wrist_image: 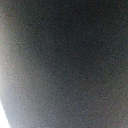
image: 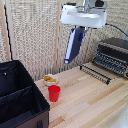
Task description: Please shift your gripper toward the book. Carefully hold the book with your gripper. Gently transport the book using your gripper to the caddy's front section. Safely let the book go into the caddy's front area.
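My gripper [image: 80, 28] is high above the wooden table, in the upper middle of the exterior view. It is shut on the top of the dark navy book [image: 73, 46], which hangs down from it on edge, tilted, with its pale page edge showing. The book is in the air, well to the exterior view's right of the black caddy [image: 10, 75]. The caddy stands open at the lower left, with an inner divider [image: 22, 93] across it. The wrist view shows only a dark blurred surface [wrist_image: 64, 60] close to the lens, apparently the book.
A red cup [image: 54, 93] stands on the table [image: 90, 105] just beside the caddy's right wall. A small white bowl [image: 50, 79] with yellow food is behind it. A black-and-silver toaster oven [image: 114, 55] with a pulled-out rack [image: 95, 73] is at the right.
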Motion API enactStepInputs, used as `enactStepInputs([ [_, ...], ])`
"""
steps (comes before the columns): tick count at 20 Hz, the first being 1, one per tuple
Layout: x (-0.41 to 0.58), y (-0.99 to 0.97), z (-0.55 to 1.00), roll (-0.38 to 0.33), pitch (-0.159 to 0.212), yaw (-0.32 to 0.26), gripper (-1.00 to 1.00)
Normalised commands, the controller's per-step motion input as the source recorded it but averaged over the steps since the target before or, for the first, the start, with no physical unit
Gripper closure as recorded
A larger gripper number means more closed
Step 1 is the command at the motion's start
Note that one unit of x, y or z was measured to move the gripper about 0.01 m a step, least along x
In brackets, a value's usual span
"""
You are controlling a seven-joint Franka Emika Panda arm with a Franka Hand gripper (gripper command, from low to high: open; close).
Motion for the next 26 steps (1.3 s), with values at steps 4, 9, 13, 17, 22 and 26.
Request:
enactStepInputs([
  [4, 0.000, 0.70, 0.21, 0.000, 0.000, -0.159, 1.00],
  [9, 0.000, 0.73, 0.17, 0.000, 0.001, -0.141, 1.00],
  [13, 0.011, 0.81, 0.16, -0.001, 0.004, -0.111, 1.00],
  [17, 0.039, 0.84, 0.15, -0.010, 0.000, -0.102, 1.00],
  [22, 0.019, 0.85, 0.12, -0.016, 0.011, -0.094, 1.00],
  [26, 0.024, 0.85, 0.11, -0.015, 0.011, -0.096, 1.00],
])
